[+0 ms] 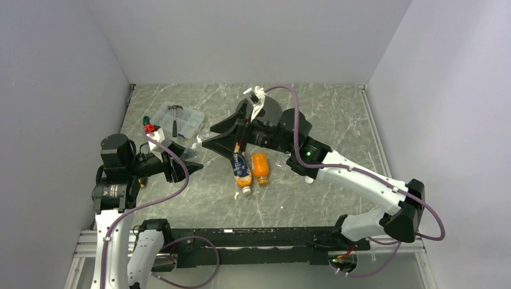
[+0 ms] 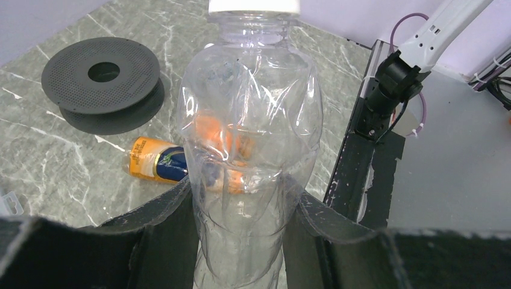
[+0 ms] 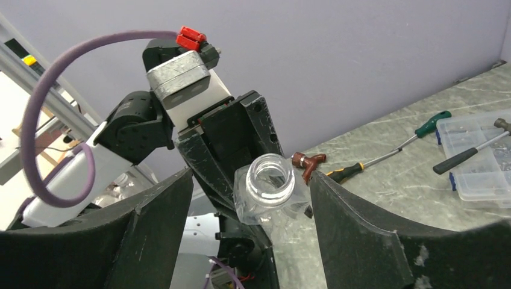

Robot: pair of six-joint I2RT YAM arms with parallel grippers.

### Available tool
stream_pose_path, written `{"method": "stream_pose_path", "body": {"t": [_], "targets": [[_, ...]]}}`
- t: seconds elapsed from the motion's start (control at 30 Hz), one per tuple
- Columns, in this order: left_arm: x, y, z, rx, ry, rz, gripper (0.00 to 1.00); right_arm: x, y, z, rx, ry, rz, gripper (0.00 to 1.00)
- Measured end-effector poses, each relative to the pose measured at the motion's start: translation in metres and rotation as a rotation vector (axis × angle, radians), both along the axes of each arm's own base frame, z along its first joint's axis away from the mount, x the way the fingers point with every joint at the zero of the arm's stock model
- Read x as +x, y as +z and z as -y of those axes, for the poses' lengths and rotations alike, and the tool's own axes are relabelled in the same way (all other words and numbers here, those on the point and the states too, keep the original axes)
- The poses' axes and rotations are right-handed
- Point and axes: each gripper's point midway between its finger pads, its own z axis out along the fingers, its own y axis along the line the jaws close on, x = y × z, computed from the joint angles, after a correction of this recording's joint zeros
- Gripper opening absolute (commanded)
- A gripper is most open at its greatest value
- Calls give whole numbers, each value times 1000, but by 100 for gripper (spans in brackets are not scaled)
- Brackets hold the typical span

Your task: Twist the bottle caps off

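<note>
My left gripper (image 2: 241, 192) pinches the clear bottle (image 2: 250, 120) low on its body, long axis aimed at about 2 o'clock, putting its neck (image 3: 271, 177) between the spread jaws of my right gripper (image 3: 250, 177), which flank it without touching; whether a cap is on it, I cannot tell.

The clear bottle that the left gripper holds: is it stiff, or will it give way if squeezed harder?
Probably soft: the clear bottle shows creased, dented walls above the left gripper. It looks empty, so it is likely light for its size. Its smooth wall might slip or twist in the grip.
</note>
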Motion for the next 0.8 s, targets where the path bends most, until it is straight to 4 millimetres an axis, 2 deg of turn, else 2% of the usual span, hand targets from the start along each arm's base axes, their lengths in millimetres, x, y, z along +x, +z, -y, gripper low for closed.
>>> {"method": "stream_pose_path", "body": {"t": [0.33, 0.43, 0.47, 0.5, 0.57, 0.6, 0.8], "targets": [[-1, 0, 0, -2, -3, -3, 17, 3, -20, -30, -42, 1, -15, 41], [-1, 0, 0, -3, -3, -4, 18, 5, -25, -35, -54, -4, -16, 26], [-1, 0, 0, -3, -2, -4, 24, 6, -25, -35, -57, -6, -13, 18], [-1, 0, 0, -3, -2, -3, 39, 7, -24, -35, -57, -9, -11, 12], [-1, 0, 0, -4, 0, -7, 92, 7, -25, -35, -63, -17, -5, 5], [0, 0, 0, -4, 2, -8, 98, 8, -24, -36, -66, -25, 0, 3], [0, 2, -3, 12, 36, -21, 99, 26, -18, -34, -114, -115, 91, 0]]}}
